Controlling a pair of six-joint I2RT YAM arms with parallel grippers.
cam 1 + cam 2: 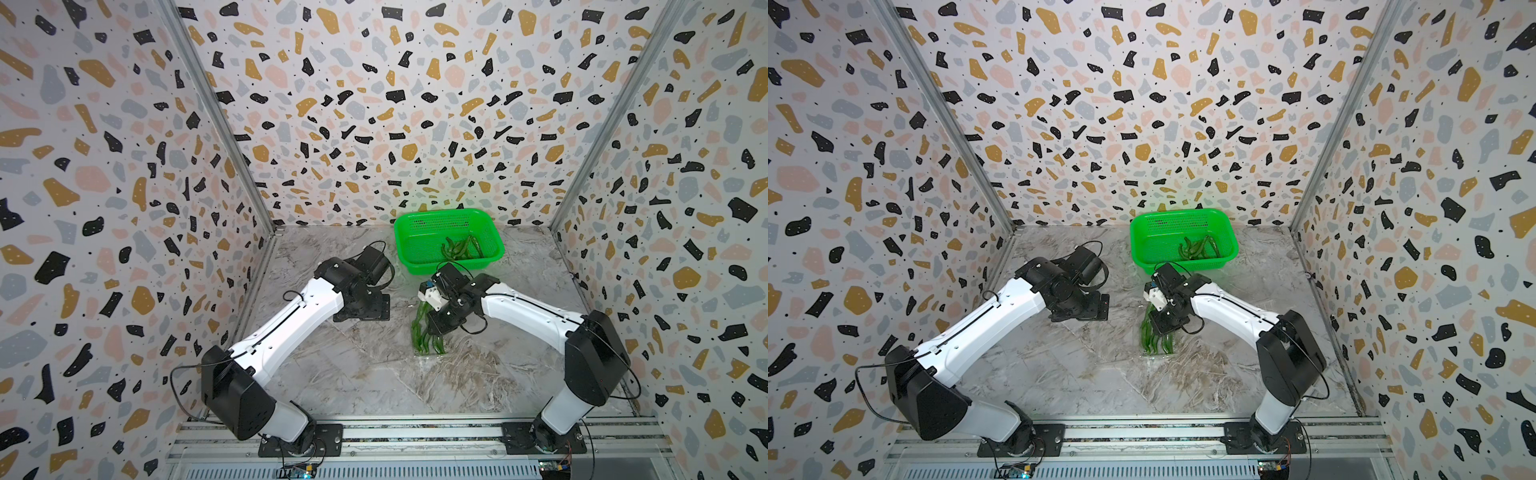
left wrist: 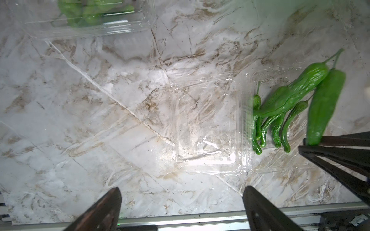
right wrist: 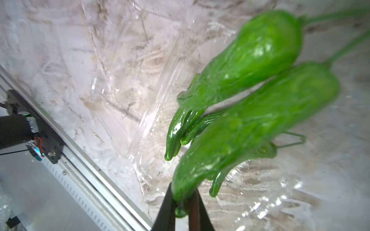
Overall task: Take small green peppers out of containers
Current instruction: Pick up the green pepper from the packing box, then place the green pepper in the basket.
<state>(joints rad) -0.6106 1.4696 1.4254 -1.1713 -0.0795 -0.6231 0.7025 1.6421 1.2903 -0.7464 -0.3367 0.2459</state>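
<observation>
My right gripper [image 3: 183, 193] is shut on the tip of one small green pepper [image 3: 260, 124], which hangs blurred just above an open clear container [image 2: 204, 128]. In the left wrist view that held pepper [image 2: 324, 106] ends between the right gripper's dark fingers [image 2: 320, 149]. Several more small green peppers [image 2: 276, 124] lie in the container's other half, a fat one [image 2: 290, 94] across them. Both top views show this pile [image 1: 422, 338] [image 1: 1154, 338] under the right wrist. My left gripper [image 2: 182, 190] stands open over bare table, holding nothing. A second container [image 2: 90, 22] holds peppers.
A bright green perforated basket [image 1: 415, 232] stands at the back, just behind the right wrist, with several peppers [image 1: 459, 249] in it. The metal rail [image 2: 200, 216] runs along the table's front edge. Patterned walls close in the sides and back.
</observation>
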